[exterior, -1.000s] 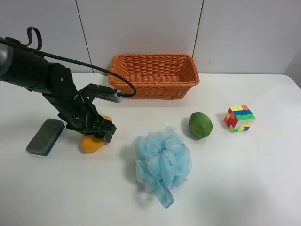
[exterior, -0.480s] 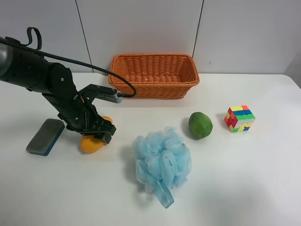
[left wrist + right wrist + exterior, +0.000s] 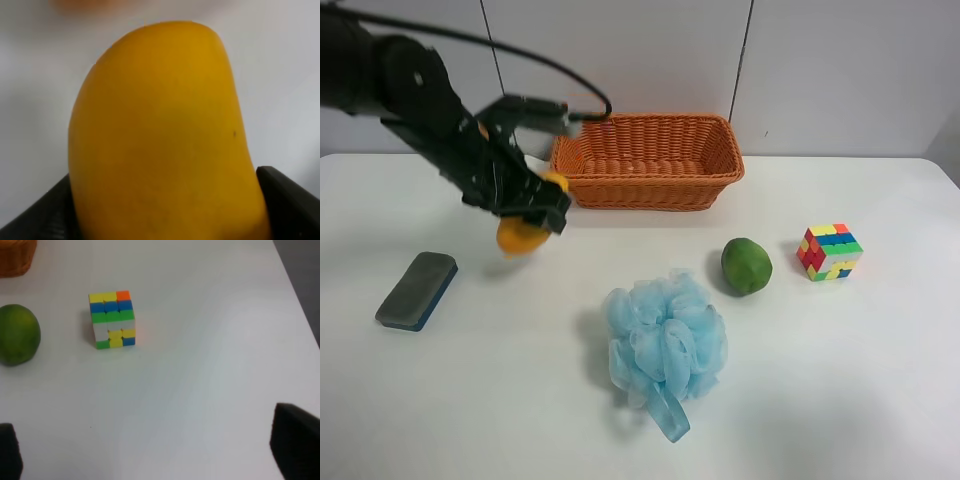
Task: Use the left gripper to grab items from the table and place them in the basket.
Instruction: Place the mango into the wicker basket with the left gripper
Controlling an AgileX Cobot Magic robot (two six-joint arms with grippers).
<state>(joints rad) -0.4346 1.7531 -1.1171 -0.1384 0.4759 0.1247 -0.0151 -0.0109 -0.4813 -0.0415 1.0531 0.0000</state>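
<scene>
Lying nearest the high camera, the light blue mesh bath pouf (image 3: 665, 345) sits on the wide white tabletop (image 3: 820, 400), well out in front of the rectangular orange-brown woven wicker basket (image 3: 650, 185) and roughly level with its middle. Farther back, the flat grey-and-blue eraser block (image 3: 416, 290) rests well away from the basket, off the front corner that falls on the high view's left. The round green fruit (image 3: 746, 266) stands in front of the basket's opposite end, apart from it. The multicoloured puzzle cube (image 3: 829, 251) sits beyond that end and out from the basket's front, with the fruit between the two. The right wrist view takes in that cube, the fruit and a corner of the basket. Its own black right gripper (image 3: 152, 450) shows only as two dark fingertips (image 3: 295, 440) spread wide with nothing between them. Closer to the basket, the black two-fingered left gripper (image 3: 535, 215) clamps the oval yellow-orange mango (image 3: 520, 238). It holds the fruit clear of the tabletop, just in front of the basket's front corner on the high view's left, over a faint shadow. The left wrist view confirms the hold: the mango fills the frame, pressed between black fingers (image 3: 287, 200) on either side. Farthest back, the basket stands against the pale wall panels (image 3: 620, 50).
</scene>
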